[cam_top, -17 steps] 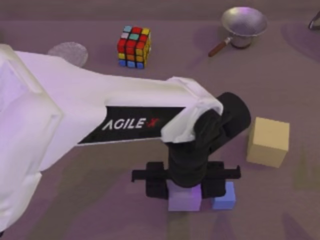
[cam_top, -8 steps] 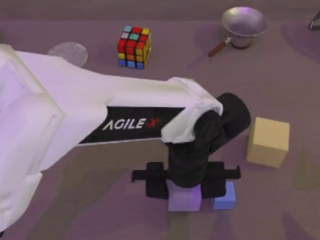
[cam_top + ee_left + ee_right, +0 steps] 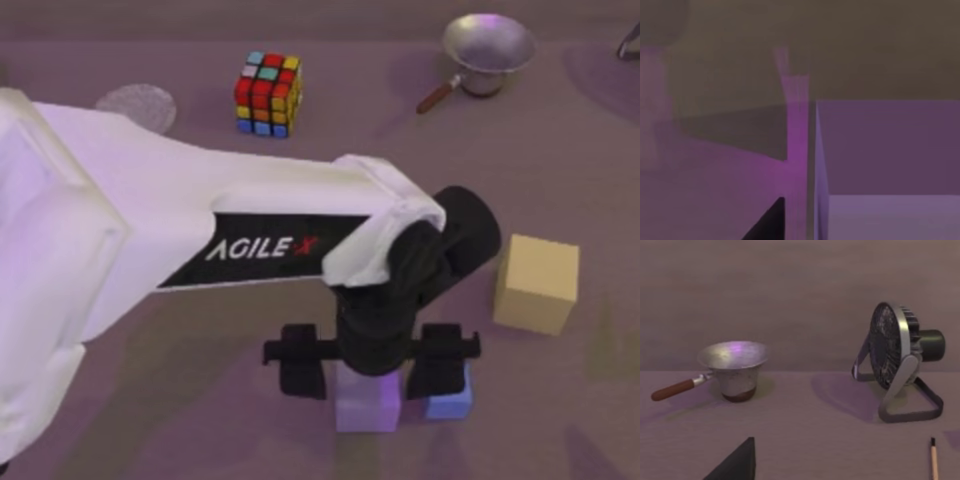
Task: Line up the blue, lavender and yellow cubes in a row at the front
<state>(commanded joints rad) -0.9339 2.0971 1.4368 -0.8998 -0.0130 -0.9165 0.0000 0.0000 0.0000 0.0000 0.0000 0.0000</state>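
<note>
The lavender cube (image 3: 368, 408) stands on the table at the front, under my left gripper (image 3: 372, 375). That gripper is open, one dark finger (image 3: 303, 362) on either side of the cube and clear of it. The left wrist view shows the lavender cube (image 3: 890, 215) close up beside one fingertip (image 3: 767, 227). The small blue cube (image 3: 452, 405) sits just right of the lavender one, partly hidden by the other finger. Farther right and back stands the large yellow cube (image 3: 537, 283). My right arm (image 3: 630, 40) is out of the top view, its gripper open.
A multicoloured puzzle cube (image 3: 268, 93) and a grey disc (image 3: 136, 105) lie at the back left. A metal pan with a wooden handle (image 3: 485, 50) is at the back right. The right wrist view also shows a small fan (image 3: 900, 370) and a thin stick (image 3: 934, 460).
The left gripper's fingers have spread apart and let go of the lavender cube, which stays in place beside the blue cube. Nothing else moved.
</note>
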